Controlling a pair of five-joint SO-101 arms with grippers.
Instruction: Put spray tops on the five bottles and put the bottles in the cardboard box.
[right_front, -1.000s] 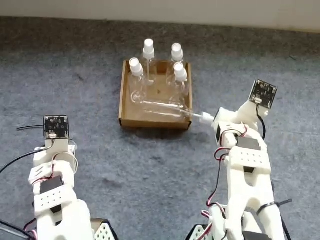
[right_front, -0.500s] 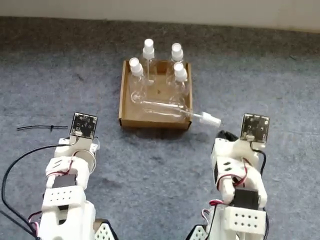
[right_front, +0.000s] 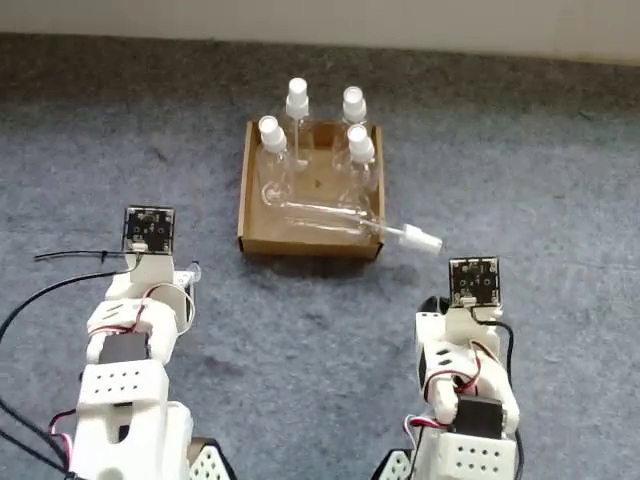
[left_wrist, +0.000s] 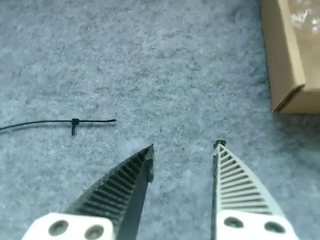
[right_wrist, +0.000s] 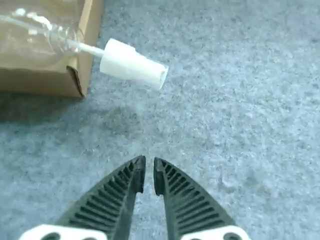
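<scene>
The cardboard box (right_front: 245, 200) holds several clear bottles standing upright with white spray tops, such as one (right_front: 272, 152) at its left side. One more bottle (right_front: 320, 215) lies across the front of the box. Its white spray top (right_front: 421, 239) juts out past the right front corner. The right wrist view shows that spray top (right_wrist: 132, 64) hanging over the carpet, ahead of my right gripper (right_wrist: 148, 164), which is shut and empty. My left gripper (left_wrist: 184, 148) is open over bare carpet, short of the box's left front corner (left_wrist: 290, 70).
A thin black cable tie (left_wrist: 72, 122) lies on the grey carpet left of the left gripper, also seen as a cable tie (right_front: 75, 256) from above. Both arms stand near the front edge. Open carpet surrounds the box on all sides.
The right arm has drawn back from the lying bottle's spray top toward the front edge. The left arm has shifted a little to the right and forward. The bottles have not moved.
</scene>
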